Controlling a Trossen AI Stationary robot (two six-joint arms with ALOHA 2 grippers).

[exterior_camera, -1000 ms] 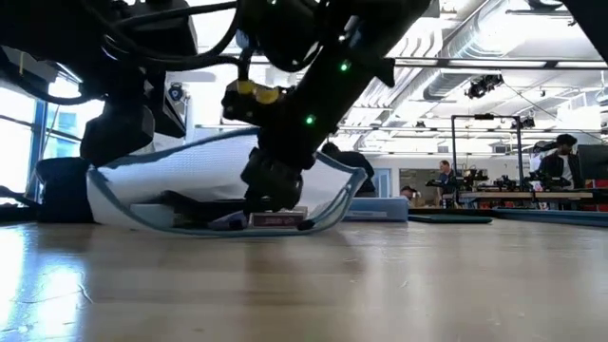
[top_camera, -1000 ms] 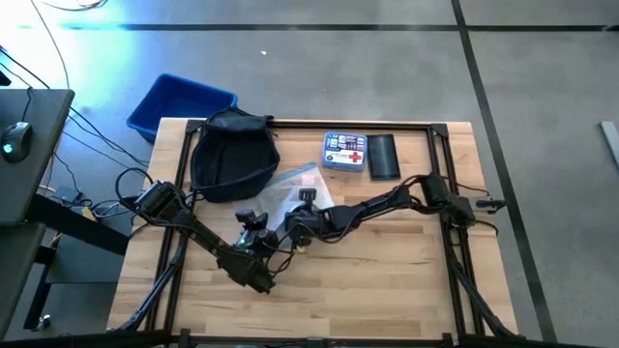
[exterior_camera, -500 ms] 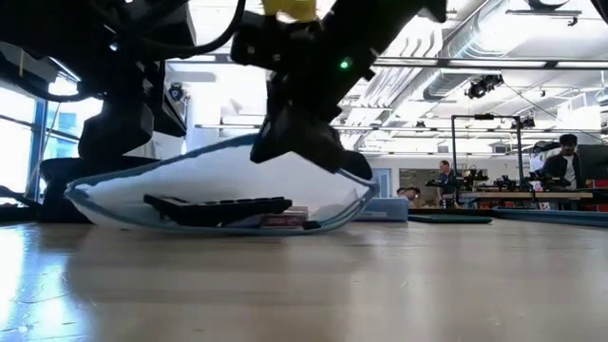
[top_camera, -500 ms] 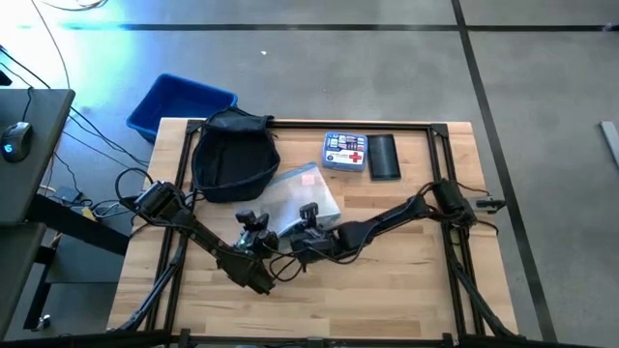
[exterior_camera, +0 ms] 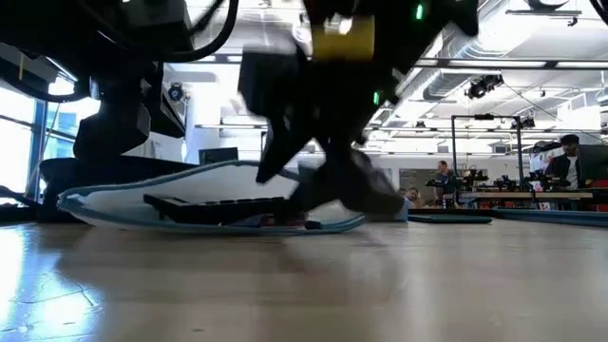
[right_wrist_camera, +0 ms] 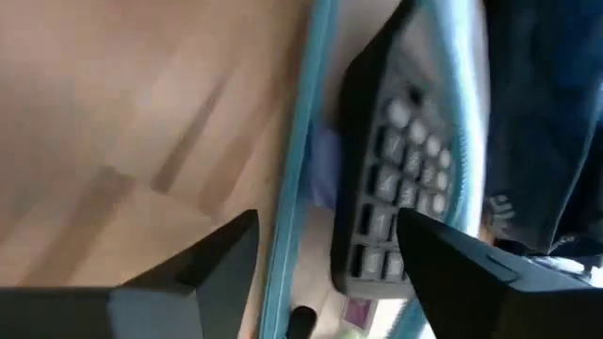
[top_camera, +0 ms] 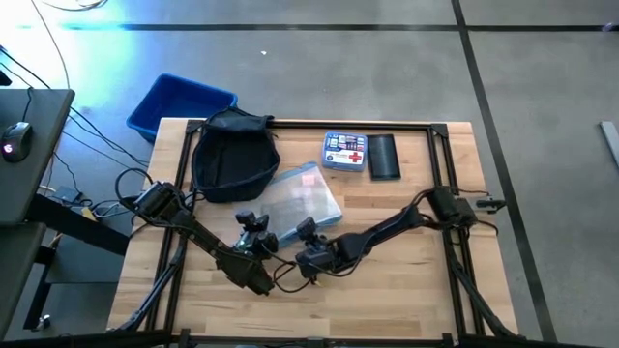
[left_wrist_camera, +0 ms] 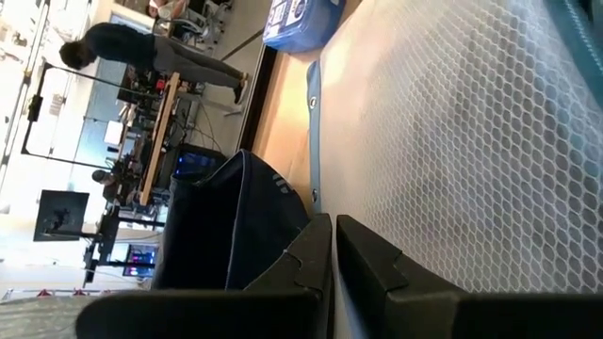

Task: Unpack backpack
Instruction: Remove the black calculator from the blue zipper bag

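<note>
Backpack [top_camera: 232, 155] sits at the table's [top_camera: 406, 280] far left edge. Right gripper [top_camera: 311, 264] hangs spread beside the mesh pouch [top_camera: 305, 195]; left gripper [top_camera: 257, 236] is pressed together

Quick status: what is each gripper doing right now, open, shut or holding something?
Left gripper: shut, holding nothing, beside the mesh pouch.
Right gripper: open, empty, just off the mesh pouch's edge.

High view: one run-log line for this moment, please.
right gripper open, off mesh pouch | left gripper shut, idle | backpack behind pouch
</note>
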